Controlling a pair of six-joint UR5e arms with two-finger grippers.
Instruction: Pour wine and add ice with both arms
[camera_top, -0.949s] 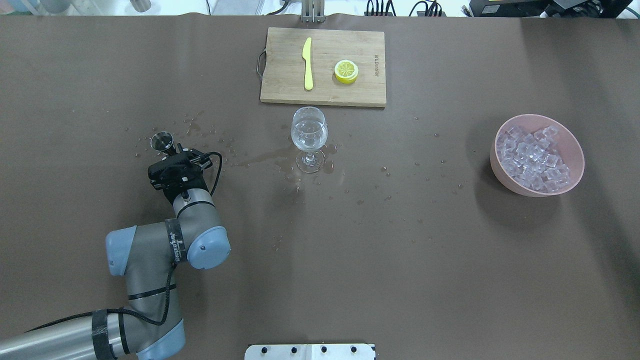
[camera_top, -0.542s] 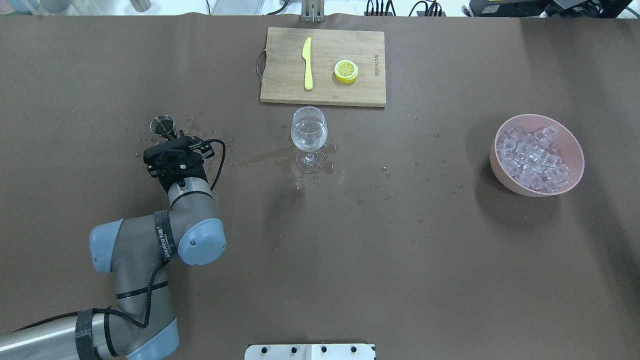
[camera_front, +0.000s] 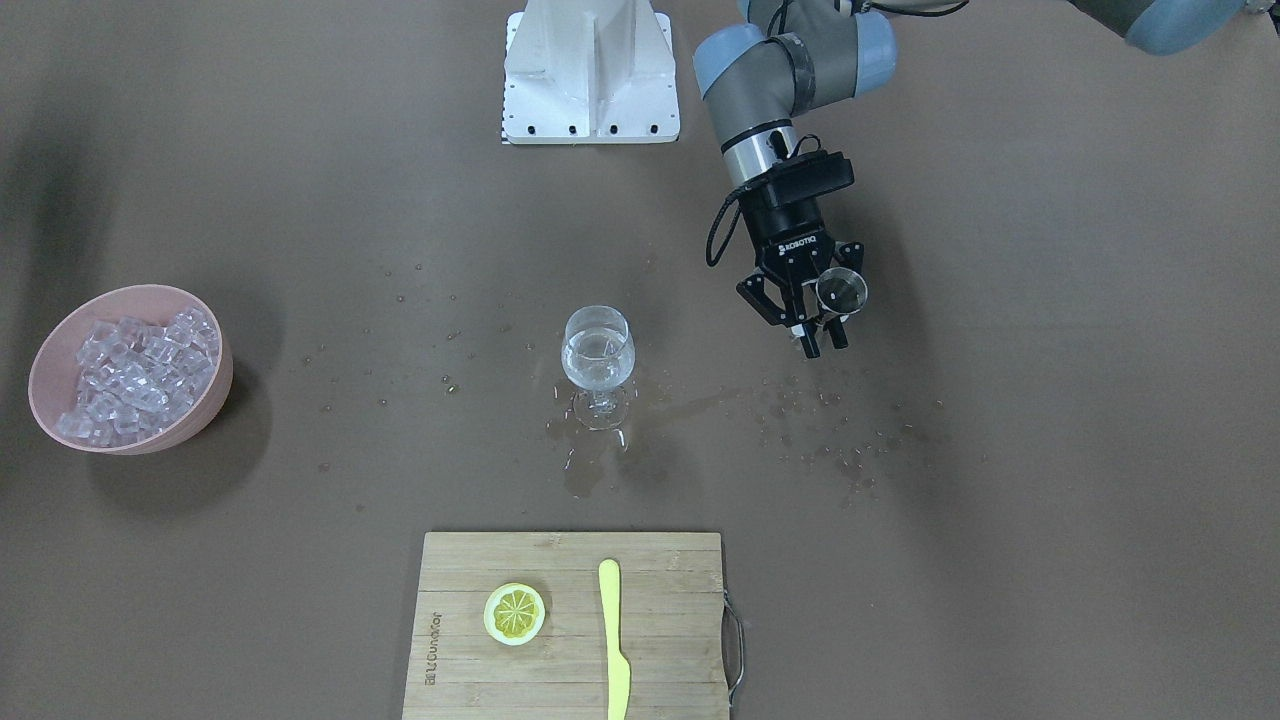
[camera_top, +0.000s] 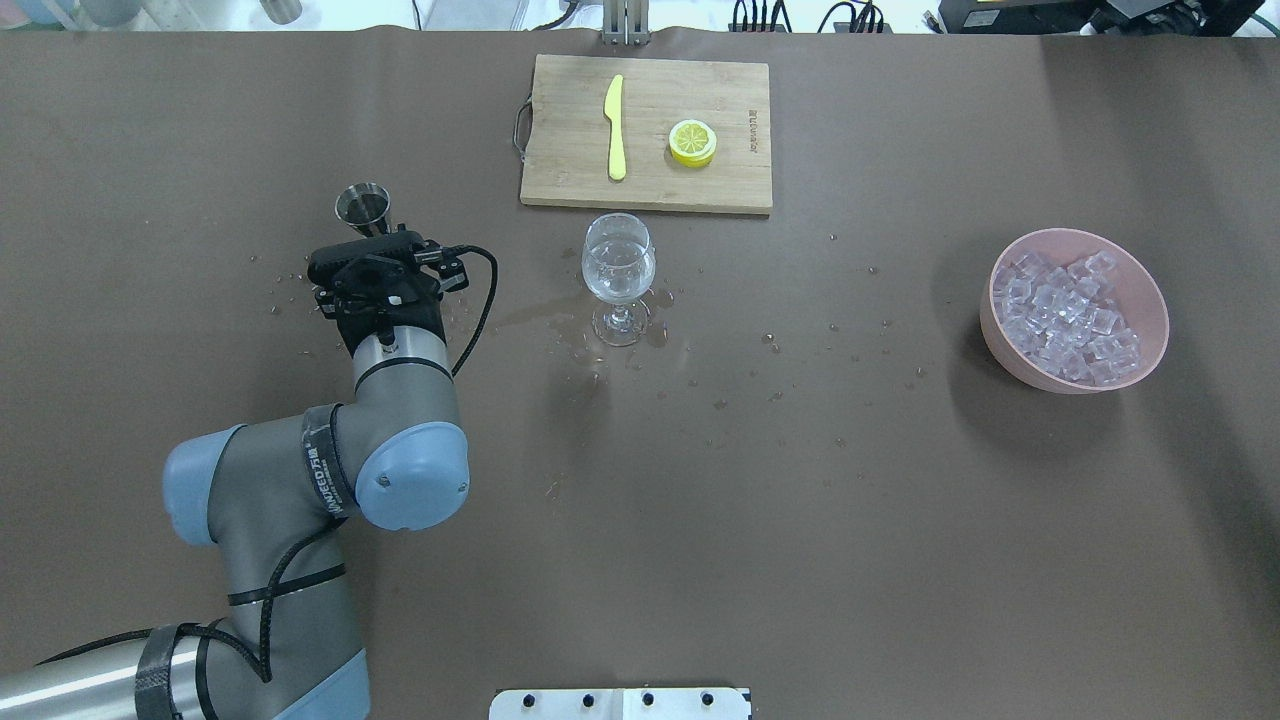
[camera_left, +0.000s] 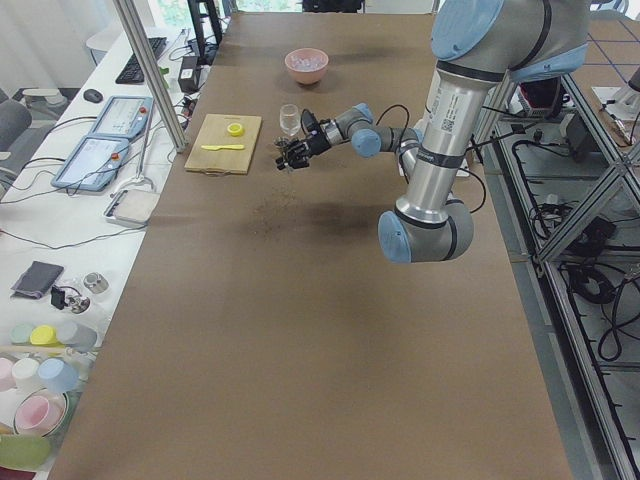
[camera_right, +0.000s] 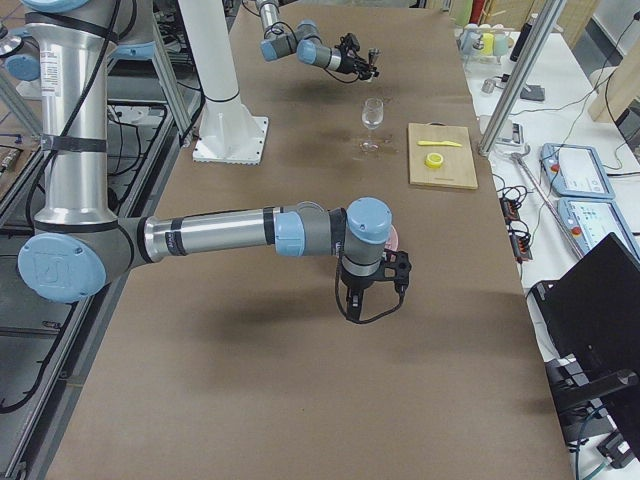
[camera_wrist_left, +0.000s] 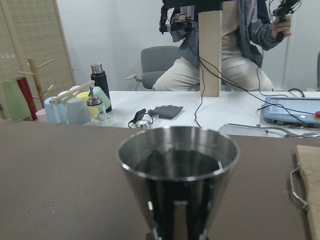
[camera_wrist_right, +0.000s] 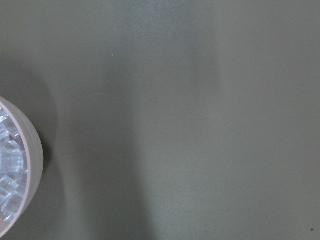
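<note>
My left gripper (camera_front: 820, 338) is shut on a steel jigger (camera_top: 362, 205) and holds it upright above the table, left of the wine glass (camera_top: 618, 262). The jigger fills the left wrist view (camera_wrist_left: 178, 175); its inside looks dark. The glass stands in the middle with clear wine (camera_front: 597, 370) in its bowl. Ice (camera_top: 1070, 315) is heaped in a pink bowl (camera_top: 1078, 233) at the right. My right gripper (camera_right: 378, 280) shows only in the exterior right view, beside the bowl; I cannot tell whether it is open. The right wrist view shows the bowl's rim (camera_wrist_right: 31, 150).
A wooden cutting board (camera_top: 570, 130) with a yellow knife (camera_top: 615, 125) and a lemon slice (camera_top: 692, 141) lies behind the glass. Spilled drops and a wet streak (camera_top: 530, 315) mark the cloth around the glass. The white pedestal (camera_front: 590, 70) stands at the robot's side.
My left gripper has carried the jigger away from the robot and then to the right, nearer the glass. The glass, the bowl and the board have not moved.
</note>
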